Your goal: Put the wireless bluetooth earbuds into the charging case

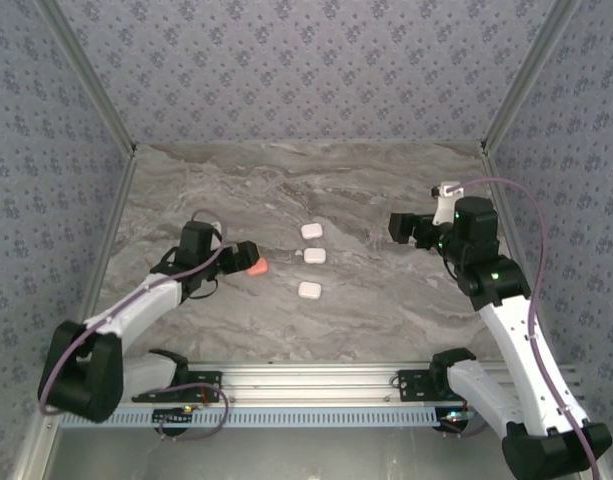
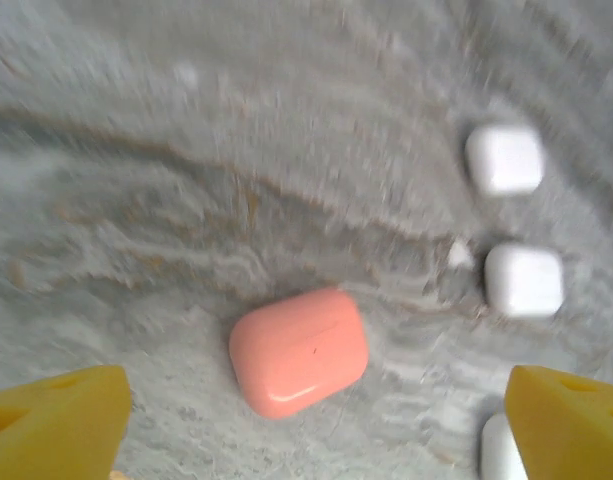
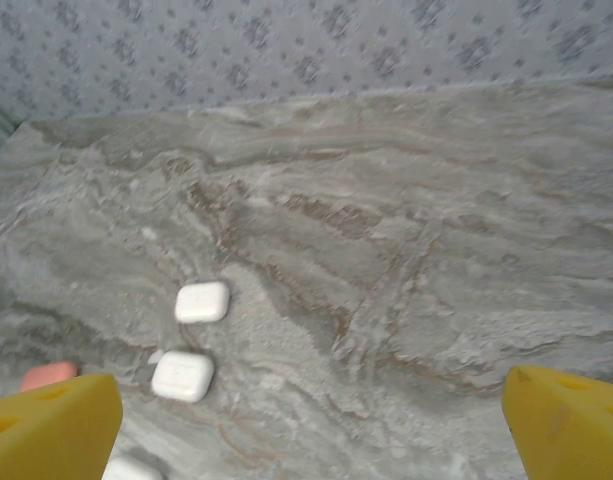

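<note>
Left gripper (image 2: 308,436) hung low over the marble tabletop (image 1: 386,300) with its jaws spread wide and nothing held; its yellow fingertips (image 2: 56,420) sat at the two lower corners of the left wrist view, well apart from each other. Just ahead of the gap between them lay a salmon-pink charging case (image 2: 299,350), lid closed, flat on the stone and touched by neither finger. From above, this case sat right at the tip of the left gripper, left of the table's middle. Farther out, three white charging cases formed a loose column near the centre of the table: the far one (image 1: 312,231), the middle one (image 1: 315,256) just beside it, and the near one (image 1: 309,290) a little more apart. All three were closed and lay flat. A tiny white speck (image 2: 458,255) rested just beside the middle case; it was too small and blurred to tell whether it was an earbud, and no earbud could be made out with certainty anywhere. Right gripper (image 1: 400,229) hovered over the right side of the table, well apart from the cases, its jaws likewise wide and holding nothing. Patterned blue-grey walls (image 1: 286,60) enclosed the table on three sides.
</note>
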You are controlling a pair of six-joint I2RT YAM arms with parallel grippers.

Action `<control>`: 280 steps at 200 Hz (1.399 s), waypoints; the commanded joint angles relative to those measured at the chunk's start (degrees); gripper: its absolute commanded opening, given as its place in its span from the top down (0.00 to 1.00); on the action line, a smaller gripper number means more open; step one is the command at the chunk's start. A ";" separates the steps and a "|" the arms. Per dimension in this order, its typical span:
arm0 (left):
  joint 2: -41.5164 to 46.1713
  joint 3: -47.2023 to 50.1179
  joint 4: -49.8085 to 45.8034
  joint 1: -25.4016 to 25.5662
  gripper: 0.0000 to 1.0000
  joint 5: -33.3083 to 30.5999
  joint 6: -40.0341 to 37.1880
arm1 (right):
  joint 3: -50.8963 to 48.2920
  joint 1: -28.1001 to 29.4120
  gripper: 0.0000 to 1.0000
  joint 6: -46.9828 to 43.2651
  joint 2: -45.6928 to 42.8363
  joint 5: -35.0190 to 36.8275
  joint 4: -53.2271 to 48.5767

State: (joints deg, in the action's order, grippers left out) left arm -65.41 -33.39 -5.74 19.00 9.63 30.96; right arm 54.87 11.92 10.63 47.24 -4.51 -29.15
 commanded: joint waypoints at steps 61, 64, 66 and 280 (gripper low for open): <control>22.14 3.93 7.08 -0.99 0.01 -32.33 -16.73 | -13.82 -5.22 0.00 -2.50 -8.12 19.61 9.61; 22.56 4.68 8.31 -1.11 0.01 -32.81 -17.87 | -14.72 -5.37 0.00 -2.97 -8.13 20.31 10.60; 22.72 5.16 9.26 -1.08 0.01 -33.05 -18.59 | -15.21 -5.45 0.00 -3.29 -8.07 20.90 11.30; -0.16 15.54 34.93 -12.84 0.01 -26.12 -29.63 | -35.65 -17.23 0.00 -10.00 37.96 -0.27 79.24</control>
State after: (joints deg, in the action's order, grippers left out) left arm -64.12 -18.70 20.25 6.85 -19.79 3.77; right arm 18.09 -6.33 3.11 81.36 -0.38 42.33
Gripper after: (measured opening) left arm 0.992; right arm 0.998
